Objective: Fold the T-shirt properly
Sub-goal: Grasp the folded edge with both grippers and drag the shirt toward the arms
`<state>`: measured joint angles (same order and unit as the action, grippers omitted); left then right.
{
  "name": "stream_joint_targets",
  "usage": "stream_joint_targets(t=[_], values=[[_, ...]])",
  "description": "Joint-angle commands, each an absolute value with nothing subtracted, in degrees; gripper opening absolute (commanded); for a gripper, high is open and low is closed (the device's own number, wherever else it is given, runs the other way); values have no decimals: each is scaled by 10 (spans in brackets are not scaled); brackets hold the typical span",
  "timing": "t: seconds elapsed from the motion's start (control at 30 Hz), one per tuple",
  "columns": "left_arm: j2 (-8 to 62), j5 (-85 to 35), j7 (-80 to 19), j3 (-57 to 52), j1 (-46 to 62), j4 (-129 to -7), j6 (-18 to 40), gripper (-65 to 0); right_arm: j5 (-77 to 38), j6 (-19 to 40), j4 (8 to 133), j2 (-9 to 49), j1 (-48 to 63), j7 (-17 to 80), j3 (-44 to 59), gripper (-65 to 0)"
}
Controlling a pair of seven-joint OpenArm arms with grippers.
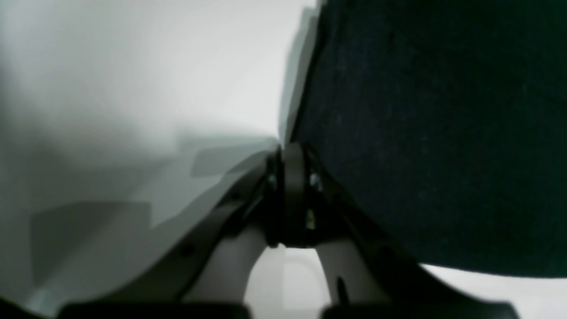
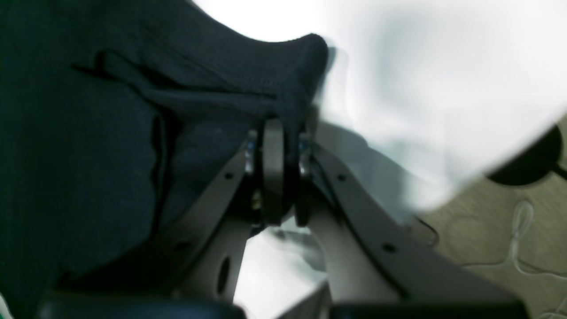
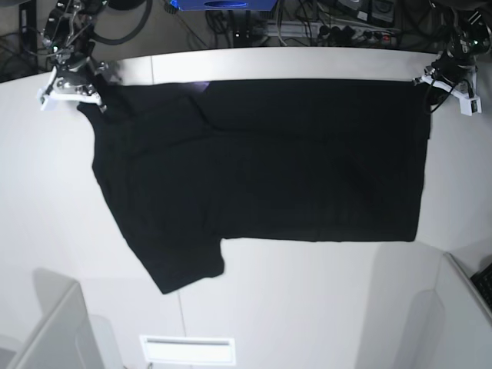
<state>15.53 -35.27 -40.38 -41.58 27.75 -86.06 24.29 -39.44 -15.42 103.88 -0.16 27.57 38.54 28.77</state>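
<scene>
The black T-shirt (image 3: 269,169) hangs spread wide over the white table (image 3: 46,192), held up by its two top corners. One sleeve droops at the lower left (image 3: 181,265). A sliver of purple shows at the top fold (image 3: 201,86). My right gripper (image 3: 96,92) is shut on the top left corner; in the right wrist view the jaws (image 2: 283,133) pinch bunched black cloth (image 2: 110,133). My left gripper (image 3: 429,81) is shut on the top right corner; in the left wrist view it (image 1: 288,153) clamps the shirt's edge (image 1: 443,133).
Cables and equipment (image 3: 323,27) lie behind the table's far edge. Grey panels stand at the lower left (image 3: 46,330) and lower right (image 3: 469,300). A white slotted plate (image 3: 187,350) sits at the front edge. Floor with a thin cable (image 2: 518,230) shows past the table edge.
</scene>
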Motion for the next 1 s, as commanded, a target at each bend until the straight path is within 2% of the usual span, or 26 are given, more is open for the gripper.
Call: stream_joint_targets(t=[0.0, 0.3, 0.9, 0.93, 0.97], values=[[159, -341, -419, -419, 290, -865, 241, -650, -395, -153, 1055, 3, 283, 375, 291, -650], [154, -341, -417, -420, 320, -865, 242, -650, -395, -153, 1060, 3, 329, 374, 291, -650], [155, -341, -418, -420, 331, -872, 242, -650, -395, -153, 1062, 4, 332, 376, 291, -650], [155, -341, -418, -420, 331, -872, 242, -650, -395, -153, 1062, 4, 332, 376, 291, -633], [156, -341, -418, -420, 331, -872, 242, -650, -395, -153, 1062, 4, 332, 376, 291, -576]])
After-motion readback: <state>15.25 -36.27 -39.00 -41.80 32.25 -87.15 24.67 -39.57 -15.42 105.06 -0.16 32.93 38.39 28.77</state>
